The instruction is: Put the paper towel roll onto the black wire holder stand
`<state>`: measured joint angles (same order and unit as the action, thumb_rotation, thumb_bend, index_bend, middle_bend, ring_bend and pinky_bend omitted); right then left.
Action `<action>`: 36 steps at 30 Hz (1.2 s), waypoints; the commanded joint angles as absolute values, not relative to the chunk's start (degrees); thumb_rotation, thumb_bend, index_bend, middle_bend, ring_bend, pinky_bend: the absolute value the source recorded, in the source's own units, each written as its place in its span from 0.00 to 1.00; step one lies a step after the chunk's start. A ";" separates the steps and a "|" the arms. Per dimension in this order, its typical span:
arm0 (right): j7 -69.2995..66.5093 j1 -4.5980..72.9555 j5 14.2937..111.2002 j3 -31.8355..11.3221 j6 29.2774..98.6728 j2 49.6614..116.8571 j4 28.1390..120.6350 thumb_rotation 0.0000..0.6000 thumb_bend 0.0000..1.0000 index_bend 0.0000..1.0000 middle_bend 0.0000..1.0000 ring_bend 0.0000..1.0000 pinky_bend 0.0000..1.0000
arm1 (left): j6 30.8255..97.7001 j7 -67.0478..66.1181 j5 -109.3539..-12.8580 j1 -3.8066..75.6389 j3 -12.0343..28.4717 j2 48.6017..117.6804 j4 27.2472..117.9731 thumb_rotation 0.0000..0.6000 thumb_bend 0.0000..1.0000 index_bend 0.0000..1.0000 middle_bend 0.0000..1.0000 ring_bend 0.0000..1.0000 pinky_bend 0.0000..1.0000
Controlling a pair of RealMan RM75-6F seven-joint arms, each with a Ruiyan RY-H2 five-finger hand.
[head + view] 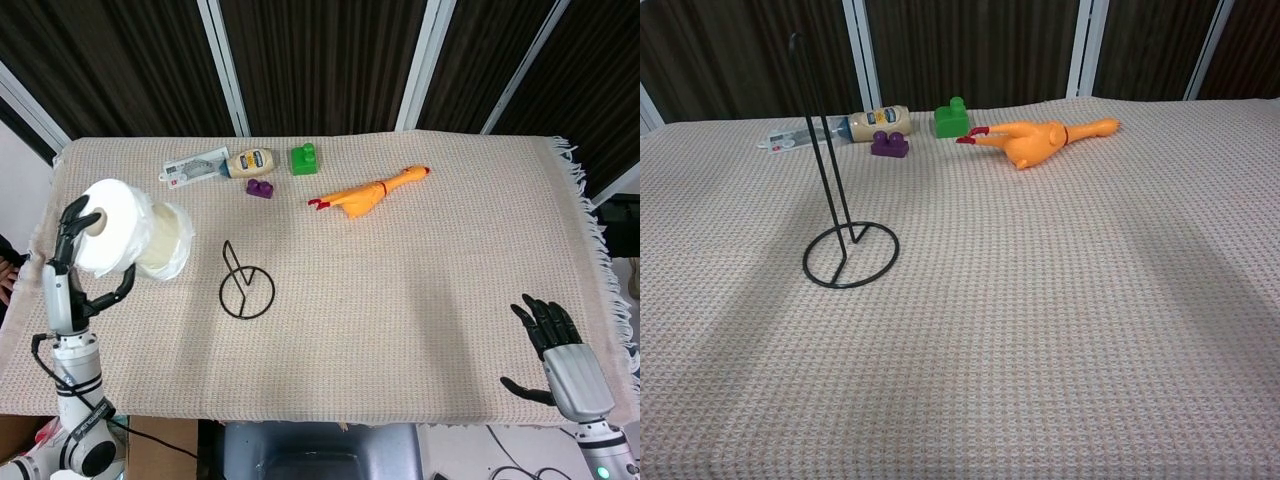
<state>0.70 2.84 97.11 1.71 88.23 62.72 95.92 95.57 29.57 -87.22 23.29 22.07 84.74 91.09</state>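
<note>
My left hand grips the white paper towel roll and holds it in the air over the table's left side, its core end facing the head camera. The roll is out of the chest view. The black wire holder stand stands upright on the cloth to the right of the roll, its ring base flat and its thin post rising tall in the chest view. My right hand hovers open at the near right corner with its fingers spread and nothing in it.
At the back of the woven cloth lie a mayonnaise bottle, a flat tube, a purple block, a green block and an orange rubber chicken. The cloth's fringed edge runs down the right side.
</note>
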 commanded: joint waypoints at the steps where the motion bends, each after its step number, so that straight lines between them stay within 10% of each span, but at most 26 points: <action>1: 0.45 2.93 97.50 1.97 88.02 62.55 95.92 1.00 0.06 0.00 0.00 0.00 0.00 | 91.90 21.81 -87.22 28.21 24.41 84.57 93.11 1.00 0.84 0.69 0.81 0.79 0.99; 36: -1.80 2.35 99.11 2.26 89.84 61.59 95.59 1.00 0.06 0.00 0.00 0.00 0.00 | 86.48 18.12 -87.14 31.66 17.83 87.63 90.21 1.00 0.84 0.69 0.80 0.79 1.00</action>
<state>-1.80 2.36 99.10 2.25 89.83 61.58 95.59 86.58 18.20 -87.11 31.63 17.92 87.68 90.14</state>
